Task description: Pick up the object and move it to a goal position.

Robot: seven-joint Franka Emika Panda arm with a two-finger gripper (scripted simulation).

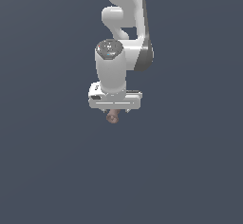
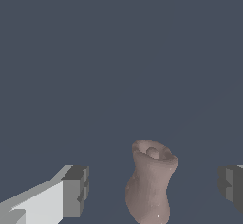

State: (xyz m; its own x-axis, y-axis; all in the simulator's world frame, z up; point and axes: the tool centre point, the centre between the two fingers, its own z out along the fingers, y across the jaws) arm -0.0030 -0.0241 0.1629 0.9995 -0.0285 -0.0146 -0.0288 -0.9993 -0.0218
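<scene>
Object (image 2: 151, 182) between the fingers of the spread, released gripper (image 2: 154, 190); looks rigid, light, bumpy; grasp at its narrower waist.

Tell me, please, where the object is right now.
In the exterior view the object sits just below the gripper; the wrist view shows it between the open jaws, touching neither.
</scene>
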